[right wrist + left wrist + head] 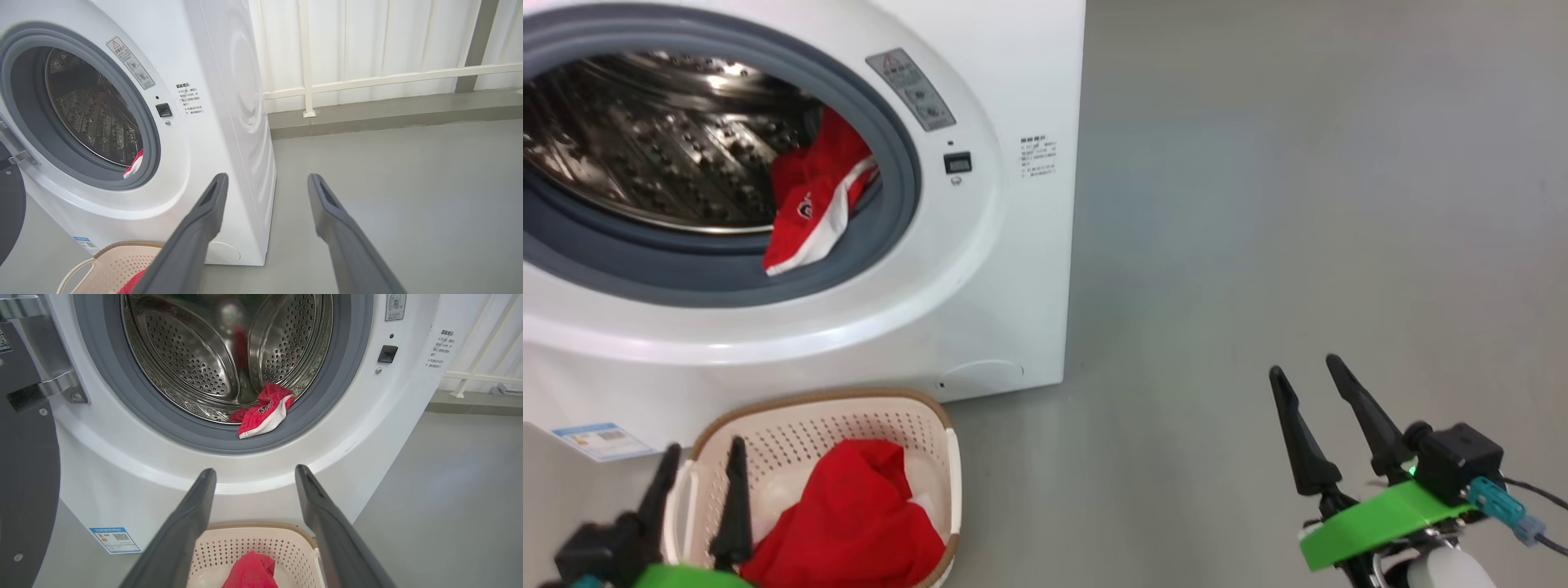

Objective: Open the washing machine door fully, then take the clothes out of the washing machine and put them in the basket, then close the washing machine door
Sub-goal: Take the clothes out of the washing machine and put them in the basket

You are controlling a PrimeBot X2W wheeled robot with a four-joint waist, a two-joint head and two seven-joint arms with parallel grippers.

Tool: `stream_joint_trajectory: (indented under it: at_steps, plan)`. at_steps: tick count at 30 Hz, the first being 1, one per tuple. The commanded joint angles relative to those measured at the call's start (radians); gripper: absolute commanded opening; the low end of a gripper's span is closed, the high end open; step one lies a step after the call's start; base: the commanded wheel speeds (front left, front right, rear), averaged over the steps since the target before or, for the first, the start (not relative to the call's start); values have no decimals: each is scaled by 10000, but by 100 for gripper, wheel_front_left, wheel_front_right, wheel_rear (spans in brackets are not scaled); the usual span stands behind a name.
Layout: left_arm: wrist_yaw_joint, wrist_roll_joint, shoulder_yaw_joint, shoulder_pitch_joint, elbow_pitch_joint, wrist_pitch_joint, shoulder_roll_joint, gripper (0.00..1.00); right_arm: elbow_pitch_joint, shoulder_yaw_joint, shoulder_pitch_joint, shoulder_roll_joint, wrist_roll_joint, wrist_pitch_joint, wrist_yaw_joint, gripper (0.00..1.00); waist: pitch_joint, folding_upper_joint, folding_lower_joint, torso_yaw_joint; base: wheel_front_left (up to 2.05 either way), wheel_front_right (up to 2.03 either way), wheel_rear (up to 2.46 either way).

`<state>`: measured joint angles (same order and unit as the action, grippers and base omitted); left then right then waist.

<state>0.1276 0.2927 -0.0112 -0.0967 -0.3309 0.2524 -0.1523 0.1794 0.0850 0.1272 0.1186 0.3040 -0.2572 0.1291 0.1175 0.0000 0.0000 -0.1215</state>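
Grey floor (1298, 204); clothes (858, 523) in basket (827, 398), drum (645, 147)

Your head camera looks down from before the washing machine (980, 269), right of its front, near enough that the drum (645, 139) runs off the left edge. Your left wrist camera sits low and close, square to the machine's front, facing into the drum over the basket (261, 543) at its foot. Your right wrist camera stands off the machine's right front corner, facing past its side to the white railing (367, 77). All three share the grey seal (894, 188), the red garment (813, 204) on it, and the basket.
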Motion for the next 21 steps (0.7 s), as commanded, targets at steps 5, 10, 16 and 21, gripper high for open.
stream_joint_trajectory:
  at_steps: [5, 10, 16, 21]
  plan:
    - [31, -299, -557, 756, 931, 93, 149, 100, -234, 142, -422, 222, 132, -46, 16, 100, -681, 0, 0, 46, 0, 0, 0]
    - [31, -455, -769, 1489, 1456, 93, 395, 100, -274, 78, -823, 352, 233, -46, 16, 100, -988, 0, 0, 63, 0, 0, 0]
    - [31, -550, -1119, 2080, 1945, 93, 567, 100, -326, -15, -1129, 446, 278, -46, 16, 100, -1166, 0, 0, 43, 0, 0, 0]
    - [31, -617, -1330, 2504, 2349, 93, 717, 100, -387, -110, -1279, 506, 302, -46, 16, 100, -1216, 0, 0, 21, 0, 0, 0]
